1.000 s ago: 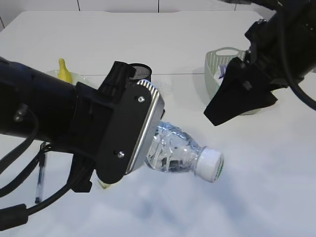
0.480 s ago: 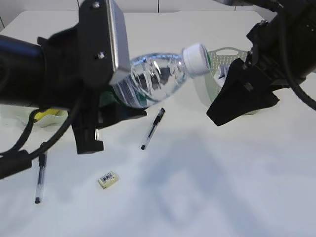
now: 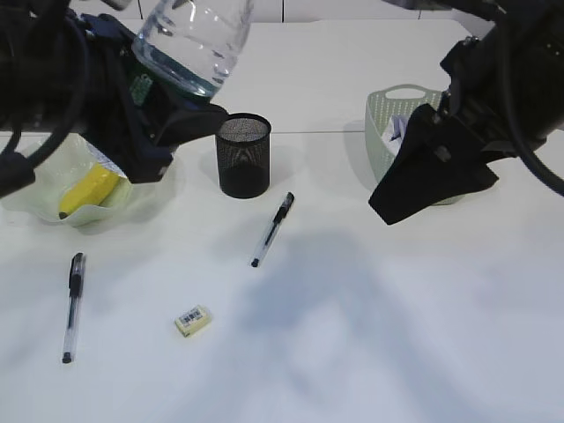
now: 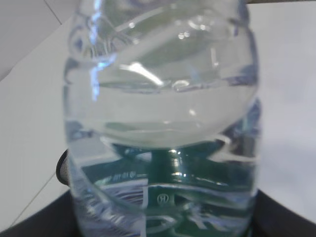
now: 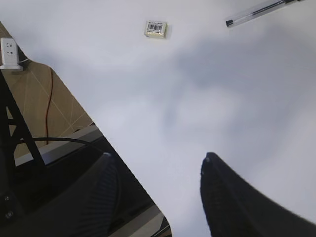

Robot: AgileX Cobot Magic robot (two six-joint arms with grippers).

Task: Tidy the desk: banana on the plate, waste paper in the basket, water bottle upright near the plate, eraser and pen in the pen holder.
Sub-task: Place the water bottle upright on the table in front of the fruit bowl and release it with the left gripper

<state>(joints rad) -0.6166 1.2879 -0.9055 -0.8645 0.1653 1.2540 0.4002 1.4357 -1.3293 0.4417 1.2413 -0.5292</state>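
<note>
My left gripper (image 3: 167,106) is shut on the clear water bottle (image 3: 194,40), holding it upright in the air at the top left, beside the plate (image 3: 31,204); the bottle fills the left wrist view (image 4: 163,123). The banana (image 3: 88,189) lies on the pale plate. The black mesh pen holder (image 3: 243,154) stands right of the plate. One pen (image 3: 272,229) lies in front of the holder, another pen (image 3: 72,304) at the left. The yellow eraser (image 3: 193,320) lies near the front, also in the right wrist view (image 5: 156,28). My right gripper (image 3: 397,207) is open and empty above the table (image 5: 160,163).
A pale green basket (image 3: 388,115) with paper (image 3: 398,126) in it stands at the right, partly behind my right arm. The right wrist view shows the table's front edge with floor, a cable and a power strip (image 5: 9,53) beyond it.
My left gripper has lifted the bottle from low over the table, swung it up and left, and turned it from lying to upright. The right arm has not moved.
</note>
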